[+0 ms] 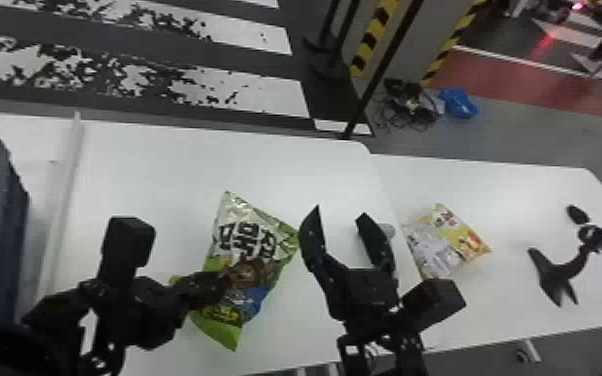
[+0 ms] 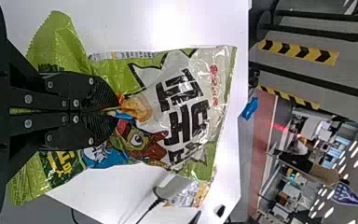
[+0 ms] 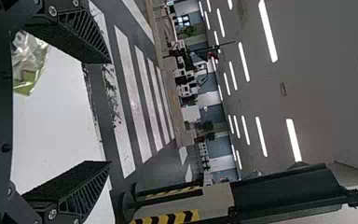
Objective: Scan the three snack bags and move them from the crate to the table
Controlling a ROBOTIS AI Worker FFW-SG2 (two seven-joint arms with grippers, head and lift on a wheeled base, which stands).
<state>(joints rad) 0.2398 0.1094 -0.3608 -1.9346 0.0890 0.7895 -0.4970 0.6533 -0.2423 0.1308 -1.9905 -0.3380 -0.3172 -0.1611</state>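
Table point(image 1: 165, 165) in head view, crate point(image 1: 9, 200) at nine o'clock, green snack bag point(image 1: 250, 250) gripped at seven o'clock by left hand point(image 1: 222, 281), right hand point(image 1: 339, 212) held open, yellow snack bag point(image 1: 452, 237) laid at four o'clock on adjoining table point(image 1: 535, 200).

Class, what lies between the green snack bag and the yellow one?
In the head view, the right gripper, fingers open, and a partly hidden grey object come between the green bag and the yellow bag.

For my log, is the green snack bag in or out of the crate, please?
Out: the bag is in the left gripper, over the table, right of the crate.
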